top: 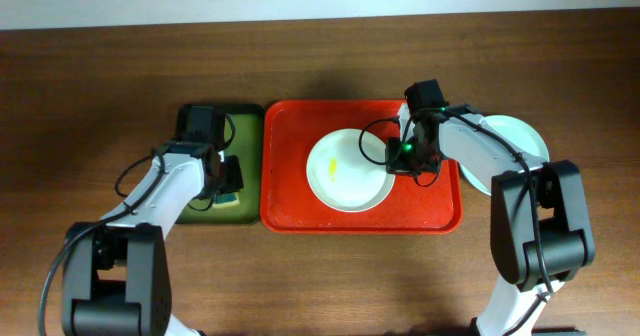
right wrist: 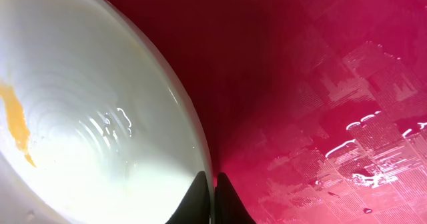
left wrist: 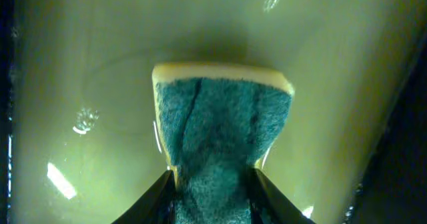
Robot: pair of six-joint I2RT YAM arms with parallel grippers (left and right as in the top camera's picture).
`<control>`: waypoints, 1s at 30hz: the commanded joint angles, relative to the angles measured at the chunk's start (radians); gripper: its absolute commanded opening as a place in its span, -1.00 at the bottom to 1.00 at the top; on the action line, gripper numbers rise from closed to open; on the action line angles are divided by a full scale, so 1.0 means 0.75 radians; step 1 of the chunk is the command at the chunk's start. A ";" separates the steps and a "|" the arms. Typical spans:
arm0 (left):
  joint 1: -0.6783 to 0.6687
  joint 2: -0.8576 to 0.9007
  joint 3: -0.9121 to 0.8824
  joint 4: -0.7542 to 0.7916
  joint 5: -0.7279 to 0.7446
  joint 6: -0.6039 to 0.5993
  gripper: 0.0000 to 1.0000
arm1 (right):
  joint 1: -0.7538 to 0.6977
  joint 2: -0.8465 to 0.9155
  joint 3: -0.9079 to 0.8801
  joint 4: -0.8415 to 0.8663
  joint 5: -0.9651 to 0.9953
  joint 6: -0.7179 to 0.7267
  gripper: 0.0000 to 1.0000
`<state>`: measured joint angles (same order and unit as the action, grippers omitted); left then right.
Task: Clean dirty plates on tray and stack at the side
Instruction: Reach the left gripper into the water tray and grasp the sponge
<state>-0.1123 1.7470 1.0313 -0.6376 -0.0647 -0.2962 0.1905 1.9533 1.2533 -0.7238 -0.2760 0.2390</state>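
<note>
A white plate with a yellow smear lies in the red tray. My right gripper is shut on the plate's right rim; in the right wrist view the fingers pinch the rim of the white plate over the red tray. More plates, pale green and whitish, are stacked on the table right of the tray, partly hidden by my right arm. My left gripper is shut on a green-and-yellow sponge over the dark green tray.
The dark green tray is wet, with water drops. The red tray floor is also wet at the right. Bare wooden table surrounds both trays.
</note>
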 commanded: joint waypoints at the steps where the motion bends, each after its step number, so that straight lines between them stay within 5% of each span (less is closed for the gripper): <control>1: -0.004 0.014 -0.023 0.005 -0.014 -0.009 -0.31 | -0.001 0.000 -0.009 0.004 -0.002 0.006 -0.92; 10: -0.004 0.015 -0.084 0.097 -0.015 -0.009 -0.39 | -0.001 0.000 -0.009 0.004 -0.002 0.006 -0.92; 13: -0.004 0.014 -0.111 0.155 -0.015 -0.008 -0.94 | -0.001 0.000 -0.009 0.004 -0.002 0.006 -0.92; 17: 0.020 -0.040 0.040 0.098 -0.019 0.132 -1.00 | -0.001 0.000 -0.009 0.005 -0.002 0.006 -0.90; 19: 0.022 -0.130 0.126 0.090 -0.020 0.275 -1.00 | -0.001 0.000 -0.009 0.005 -0.002 0.007 -0.39; 20: 0.022 -0.189 0.171 0.091 -0.020 0.323 -1.00 | -0.001 0.000 -0.009 0.005 -0.002 0.006 -0.34; 23: 0.022 -0.221 0.202 0.083 -0.010 0.327 -1.00 | -0.001 0.000 -0.009 0.010 -0.002 0.007 -0.33; 26: 0.022 -0.113 0.200 0.062 -0.005 0.327 -1.00 | -0.001 0.000 -0.009 0.009 -0.002 0.007 -0.63; 30: 0.022 0.084 0.200 0.073 -0.005 0.327 -1.00 | -0.001 0.000 -0.009 0.009 -0.002 0.007 -0.67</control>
<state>-0.1017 1.7515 1.1717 -0.5900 -0.0681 -0.0704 0.1905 1.9533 1.2533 -0.7197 -0.2756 0.2394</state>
